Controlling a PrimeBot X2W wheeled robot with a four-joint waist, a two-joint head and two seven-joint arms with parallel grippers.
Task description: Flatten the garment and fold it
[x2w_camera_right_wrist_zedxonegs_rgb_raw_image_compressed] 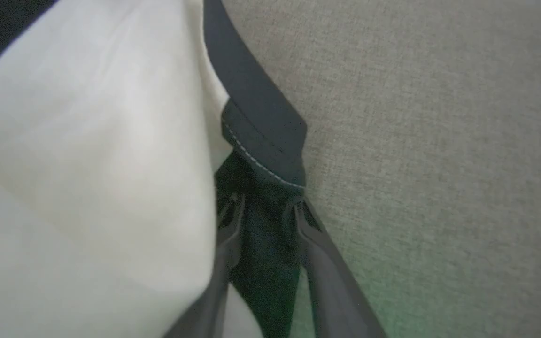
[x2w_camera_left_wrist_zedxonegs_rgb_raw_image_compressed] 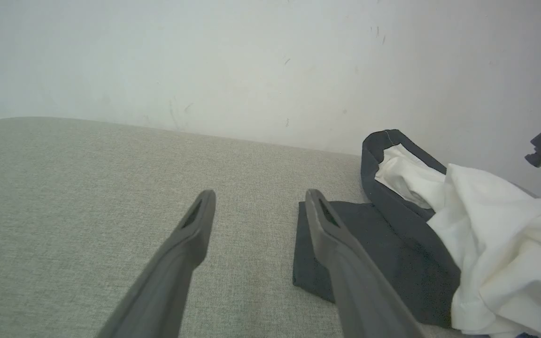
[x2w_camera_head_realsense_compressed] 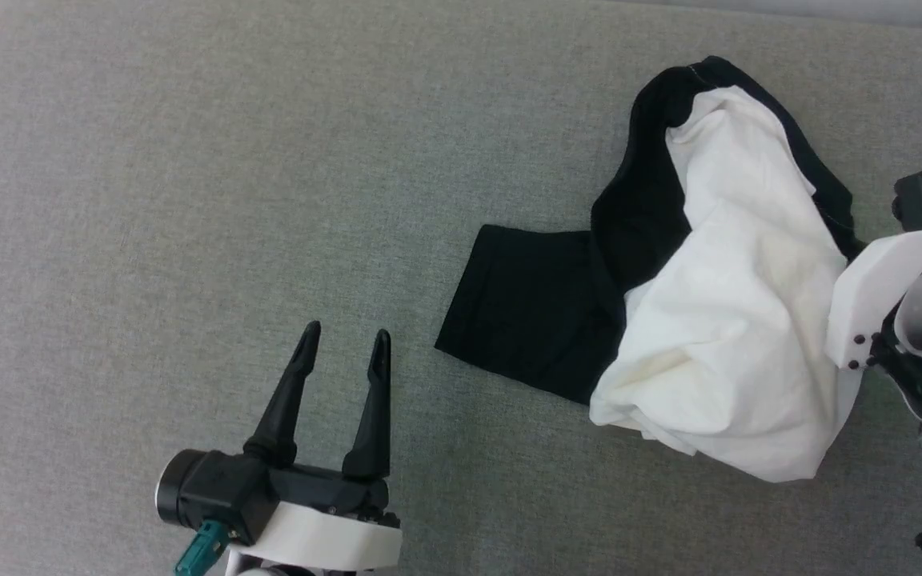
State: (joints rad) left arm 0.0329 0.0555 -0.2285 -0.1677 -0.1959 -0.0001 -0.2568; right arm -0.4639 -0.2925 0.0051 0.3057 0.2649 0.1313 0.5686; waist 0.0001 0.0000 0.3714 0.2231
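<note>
Left pincer: fingers spread wide, nothing between them, hovering over bare grey woven surface. The garment lay in a rumpled heap ahead of and to the right of this pincer, not touching it. One black sleeve lay flat on the surface, stretched out from the heap towards the left pincer; its near corner sat close to my right-hand finger with a strip of grey showing between them. The white body was bunched up behind the sleeve, and more black cloth arched over the far end of the heap. A pale wall stood beyond the surface, straight ahead of the left pincer. Right pincer: pushed into the far right side of the heap, fingers partway apart with a fold of black cloth between them. I could not tell whether they had pinched it or merely straddled it. A black stitched band lay just past the fingertips, white cloth billowed to their left, and bare grey surface lay to their right. From the head view, my right arm met the heap's right edge.
</note>
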